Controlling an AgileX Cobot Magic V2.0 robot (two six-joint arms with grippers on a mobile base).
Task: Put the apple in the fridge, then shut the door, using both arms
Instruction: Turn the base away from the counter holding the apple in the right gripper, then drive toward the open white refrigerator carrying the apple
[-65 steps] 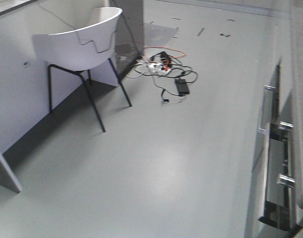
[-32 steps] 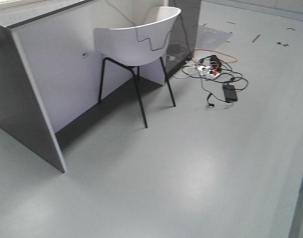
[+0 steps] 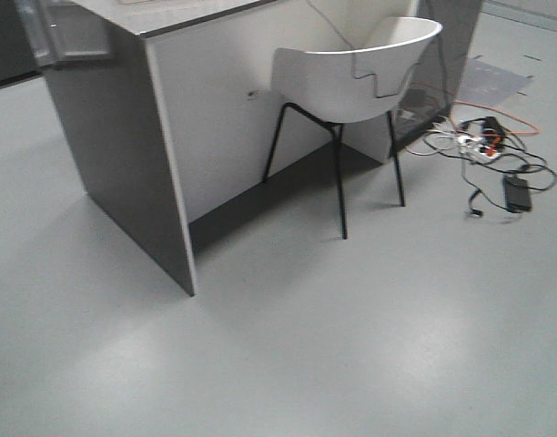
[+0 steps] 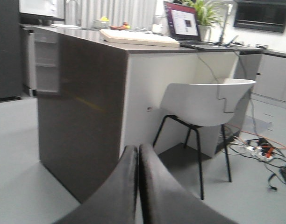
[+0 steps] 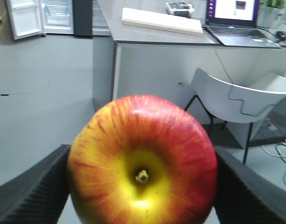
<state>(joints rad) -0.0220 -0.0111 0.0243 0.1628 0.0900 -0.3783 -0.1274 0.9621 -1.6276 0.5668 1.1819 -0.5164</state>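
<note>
Here, the right end effector (image 5: pixel 142 186) clamps one apple (image 5: pixel 142 158); the left end effector (image 4: pixel 138 161) is closed, empty.

A white chair (image 3: pixel 351 82) stands against a grey counter (image 3: pixel 115 137) bearing an open laptop (image 4: pixel 182 23) and a pale flat board (image 4: pixel 138 38), with tangled cables (image 3: pixel 483 150) on the floor nearby.

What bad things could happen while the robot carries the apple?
The apple is only pinched at its sides by the right gripper, so a bump might drop it. The fridge is far off, and the base could clip the desk, the chair or the floor cables.
</note>
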